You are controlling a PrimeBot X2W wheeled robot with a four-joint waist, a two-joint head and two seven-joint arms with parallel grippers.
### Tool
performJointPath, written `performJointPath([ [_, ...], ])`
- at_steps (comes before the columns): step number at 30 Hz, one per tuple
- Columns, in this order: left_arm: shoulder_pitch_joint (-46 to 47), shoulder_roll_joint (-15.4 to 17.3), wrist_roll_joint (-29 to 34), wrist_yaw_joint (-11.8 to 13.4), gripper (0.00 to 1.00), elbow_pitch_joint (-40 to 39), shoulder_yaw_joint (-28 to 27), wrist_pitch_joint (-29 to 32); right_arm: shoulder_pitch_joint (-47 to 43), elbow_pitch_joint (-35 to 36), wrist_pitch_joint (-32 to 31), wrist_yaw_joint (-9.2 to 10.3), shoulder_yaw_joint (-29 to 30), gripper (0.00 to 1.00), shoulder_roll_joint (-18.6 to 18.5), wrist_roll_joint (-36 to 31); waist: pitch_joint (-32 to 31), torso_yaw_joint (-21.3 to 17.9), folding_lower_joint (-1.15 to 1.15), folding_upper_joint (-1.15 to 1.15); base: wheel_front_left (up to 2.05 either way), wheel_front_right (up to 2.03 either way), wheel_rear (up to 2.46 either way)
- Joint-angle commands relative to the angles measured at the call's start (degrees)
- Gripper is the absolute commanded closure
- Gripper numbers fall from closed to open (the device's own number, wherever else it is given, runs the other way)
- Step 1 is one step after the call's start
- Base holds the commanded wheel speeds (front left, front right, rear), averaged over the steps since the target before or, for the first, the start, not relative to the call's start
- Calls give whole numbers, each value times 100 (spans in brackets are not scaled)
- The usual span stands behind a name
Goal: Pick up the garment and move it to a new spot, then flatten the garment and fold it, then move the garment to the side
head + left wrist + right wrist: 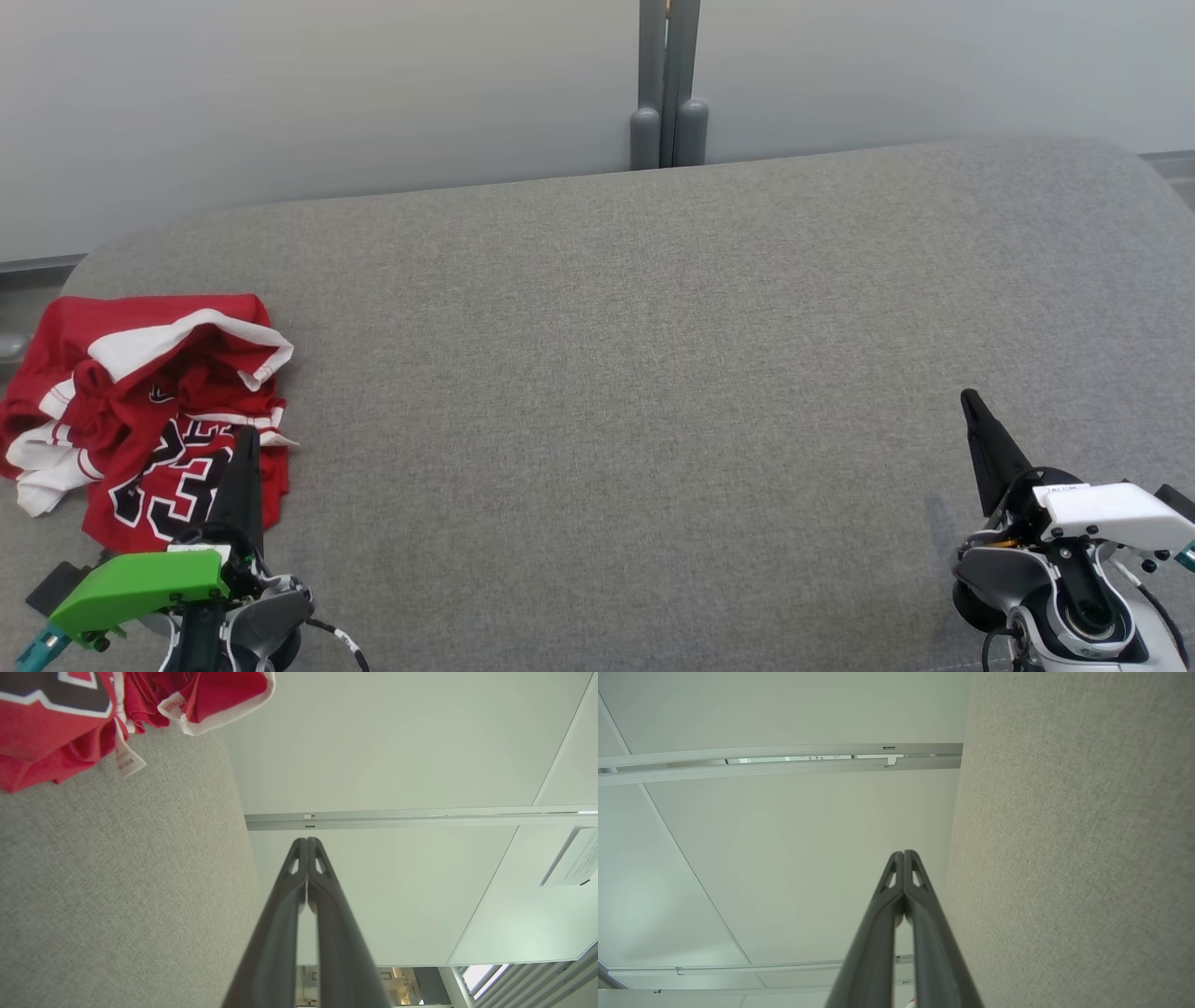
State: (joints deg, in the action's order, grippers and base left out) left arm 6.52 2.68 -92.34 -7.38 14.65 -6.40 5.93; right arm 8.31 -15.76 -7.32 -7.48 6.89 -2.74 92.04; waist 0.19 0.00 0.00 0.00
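The garment (149,401) is a red jersey with white trim and black numbers, lying crumpled at the left edge of the grey padded surface (635,392). My left gripper (246,437) is shut with nothing in it, its dark fingers over the jersey's lower right part. In the left wrist view the closed fingers (307,842) point at the pale wall, with the jersey (56,728) at the upper left. My right gripper (967,398) is shut and empty at the lower right, far from the jersey; its tips (903,854) meet in the right wrist view.
A pale wall with a grey vertical post (667,84) runs behind the surface's far edge. The surface's rounded corners fall away at the left and right. Grey fabric (1073,858) lies to the right of my right fingers.
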Motion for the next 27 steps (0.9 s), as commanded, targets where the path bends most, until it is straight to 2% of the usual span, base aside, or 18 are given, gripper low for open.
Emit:
performJointPath([
  [1,67,39,-7,-29,100,-18,-13,0,-75,18,-13,-2,8,100,-26,29,0,0,0,0,0,0,0],
  [19,67,39,-7,-29,100,-18,-12,-1,-75,18,-13,-2,8,100,-27,28,0,0,0,0,0,0,0],
  [20,-7,-3,0,1,0,16,2,0,-4,-21,0,0,-2,0,2,-1,0,0,0,0,0,0,0],
  [27,-154,-8,133,15,0,191,78,-107,-113,-131,96,1,-98,0,30,-87,6,-1,0,0,0,0,0],
])
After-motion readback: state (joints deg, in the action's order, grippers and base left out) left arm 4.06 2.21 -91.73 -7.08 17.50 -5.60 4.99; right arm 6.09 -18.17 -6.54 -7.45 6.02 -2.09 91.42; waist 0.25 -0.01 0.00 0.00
